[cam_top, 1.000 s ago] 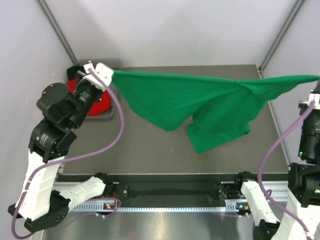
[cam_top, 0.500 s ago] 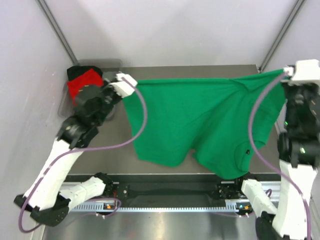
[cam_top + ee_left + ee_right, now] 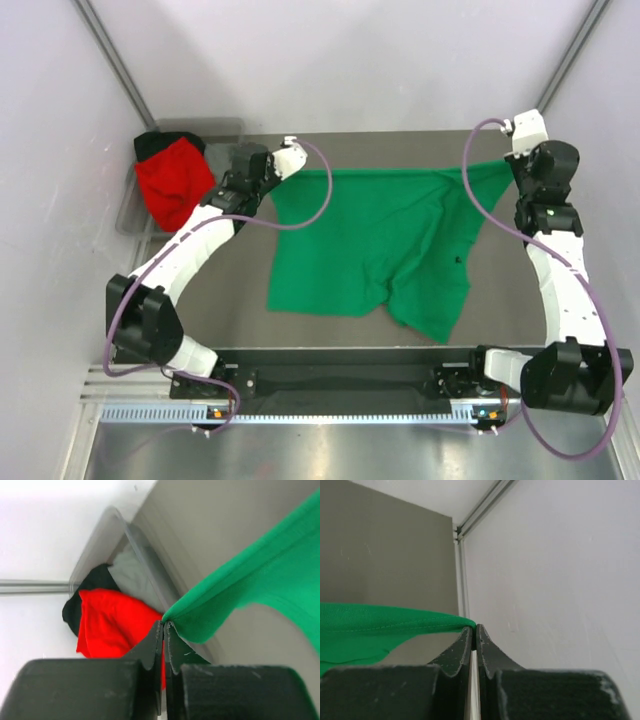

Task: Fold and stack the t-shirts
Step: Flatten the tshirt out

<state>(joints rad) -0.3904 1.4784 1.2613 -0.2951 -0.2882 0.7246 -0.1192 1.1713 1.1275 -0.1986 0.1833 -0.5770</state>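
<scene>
Between the left jaws and the right jaws the green t-shirt (image 3: 380,235) stretches, each pinching 1 corner; beyond the left jaws lies a red t-shirt (image 3: 172,185).

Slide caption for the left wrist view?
Left gripper pinches the green t-shirt by its edge; red t-shirt in grey bin behind.

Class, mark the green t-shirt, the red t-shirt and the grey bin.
green t-shirt (image 3: 370,230), top view, middle of the spread cloth.
red t-shirt (image 3: 172,185), top view, middle of its bunched cloth.
grey bin (image 3: 215,125), top view, far rim.
</scene>
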